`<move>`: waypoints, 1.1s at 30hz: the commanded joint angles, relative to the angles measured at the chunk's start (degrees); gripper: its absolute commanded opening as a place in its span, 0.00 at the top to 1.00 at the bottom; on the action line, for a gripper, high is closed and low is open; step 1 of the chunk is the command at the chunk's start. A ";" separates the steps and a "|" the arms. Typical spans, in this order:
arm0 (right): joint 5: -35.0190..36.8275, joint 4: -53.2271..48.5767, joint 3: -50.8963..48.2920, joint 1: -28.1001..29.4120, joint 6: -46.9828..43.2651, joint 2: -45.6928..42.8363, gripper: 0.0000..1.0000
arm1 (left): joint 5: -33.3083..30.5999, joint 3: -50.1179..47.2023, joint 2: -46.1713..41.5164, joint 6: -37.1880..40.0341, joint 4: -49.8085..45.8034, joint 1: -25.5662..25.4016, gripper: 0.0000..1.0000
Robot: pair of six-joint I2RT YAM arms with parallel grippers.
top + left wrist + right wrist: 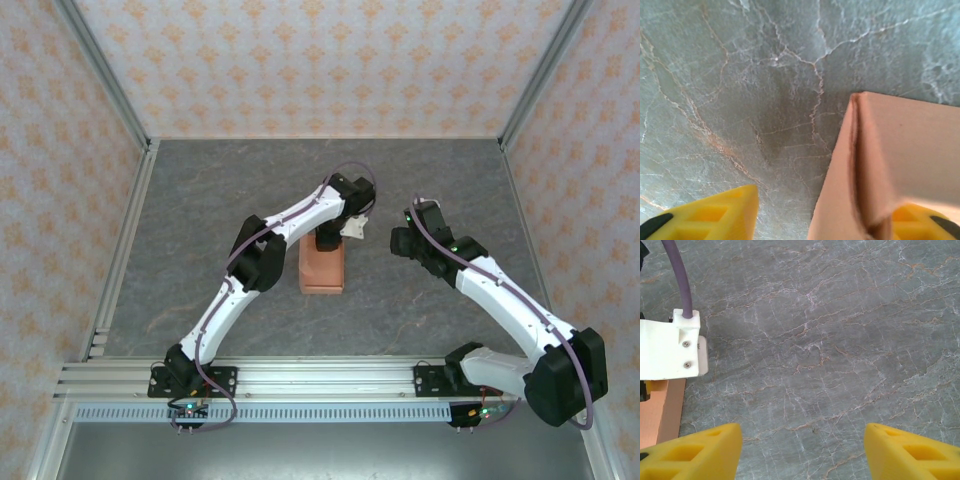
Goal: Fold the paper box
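Observation:
The paper box (pixel 322 268), salmon-orange and folded into a small rectangular block, lies on the grey table at the centre. My left gripper (pixel 328 240) hangs over its far end. In the left wrist view the box (pixel 890 165) rises as a folded corner against the right yellow finger (pixel 922 222). The left finger (pixel 715 217) stands apart from it with bare table between, so this gripper (pixel 827 205) is open. My right gripper (pixel 398 242) waits to the right of the box, open (pixel 802 440) over bare table, with a strip of the box (pixel 665 412) at its left.
Grey marble-patterned table (pixel 220 200) stretches all around the box. Patterned walls close off the back and both sides. An aluminium rail (pixel 300 385) carries both arm bases at the near edge. The left arm's white wrist housing (pixel 670 347) sits close to my right gripper.

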 commanded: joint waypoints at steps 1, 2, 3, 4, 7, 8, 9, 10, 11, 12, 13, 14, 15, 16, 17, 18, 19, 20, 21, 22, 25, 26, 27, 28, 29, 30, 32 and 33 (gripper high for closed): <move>1.67 -1.27 1.59 -0.28 0.22 0.07 0.34 | -0.23 1.33 -4.27 -0.41 -0.97 0.22 0.46; 1.76 -1.42 1.63 -0.26 0.16 -0.02 0.34 | 0.16 1.33 -4.83 -0.56 -0.88 0.22 0.45; 1.70 -1.38 1.68 -0.25 0.14 -0.13 0.34 | 0.72 1.33 -5.39 -0.76 -0.75 0.23 0.43; 1.61 -1.45 1.86 -0.24 0.02 -0.19 0.34 | 1.48 1.29 -5.92 -0.89 -0.61 0.18 0.42; 1.33 -1.72 2.29 -0.26 -0.22 -0.37 0.34 | 3.35 1.20 -7.55 -1.17 -0.50 0.22 0.39; 1.17 -1.79 2.29 -0.27 -0.30 -0.42 0.34 | 3.90 1.14 -8.00 -1.19 -0.50 0.28 0.38; 0.99 -1.69 2.25 -0.25 -0.39 -0.53 0.34 | 4.24 1.03 -8.49 -1.21 -0.39 0.22 0.38; 0.81 -1.59 2.23 -0.21 -0.46 -0.55 0.34 | 4.65 0.82 -8.97 -1.21 -0.27 0.30 0.38; 0.76 -1.51 2.13 -0.27 -0.46 -0.72 0.34 | 4.95 0.72 -9.36 -1.37 -0.24 0.31 0.37; 0.70 -1.30 1.99 -0.26 -0.59 -0.79 0.34 | 5.34 0.71 -9.75 -1.55 -0.30 0.33 0.37; 0.62 -1.09 1.82 -0.26 -0.54 -0.94 0.34 | 5.99 0.72 -10.37 -1.92 -0.18 0.39 0.37; 0.58 -0.67 1.56 -0.21 -0.44 -1.07 0.34 | 7.02 0.72 -11.30 -2.46 0.14 0.56 0.37; 0.27 -0.20 1.27 -0.22 -0.47 -1.16 0.33 | 8.07 0.71 -12.31 -3.09 0.66 0.81 0.37; -0.69 0.58 0.86 -0.26 -0.45 -1.18 0.33 | 9.55 0.54 -13.78 -4.03 1.52 1.13 0.37; -2.68 1.65 0.43 -0.26 -0.50 -0.96 0.33 | 11.17 0.41 -15.50 -5.20 2.59 1.71 0.37; -5.09 2.75 0.15 -0.20 -0.47 -0.42 0.33 | 12.57 0.02 -17.17 -6.54 3.67 2.24 0.37; -8.53 4.33 -0.05 -0.29 -0.67 0.77 0.33 | 14.40 -0.73 -19.39 -8.74 5.25 3.07 0.38; -12.18 6.01 0.21 -0.20 -0.90 2.40 0.33 | 16.39 -1.90 -21.91 -11.24 7.16 4.13 0.38; -15.19 7.42 0.67 0.10 -0.98 4.38 0.33 | 18.17 -3.64 -24.41 -13.87 9.25 5.12 0.38; -18.26 9.36 1.55 0.42 -0.94 6.84 0.33 | 20.17 -6.10 -27.36 -17.53 12.18 6.24 0.39; -24.83 13.84 5.99 1.35 -0.82 14.84 0.31 | 23.62 -15.95 -37.61 -28.41 22.04 9.05 0.40; -26.87 14.59 8.40 1.56 -1.22 18.37 0.31 | 22.91 -20.28 -41.68 -32.62 25.40 9.71 0.40; -28.32 14.62 10.82 1.73 -1.39 21.68 0.30 | 22.22 -24.12 -44.85 -35.70 27.97 10.22 0.40; -29.82 13.82 13.90 1.97 -1.55 25.21 0.30 | 20.85 -28.57 -48.51 -39.21 30.65 10.65 0.40; -31.48 13.92 16.33 2.27 -1.85 28.56 0.30 | 19.11 -33.36 -52.14 -42.80 33.31 11.06 0.39; -32.60 13.84 18.20 2.42 -2.12 31.14 0.31 | 17.51 -37.28 -54.95 -45.16 35.31 11.28 0.39; -34.31 12.58 22.51 2.85 -3.04 37.03 0.32 | 14.22 -44.71 -60.68 -48.91 37.61 11.39 0.38; -34.81 12.18 23.98 2.79 -3.29 39.16 0.32 | 12.71 -47.13 -62.48 -50.02 37.94 11.50 0.38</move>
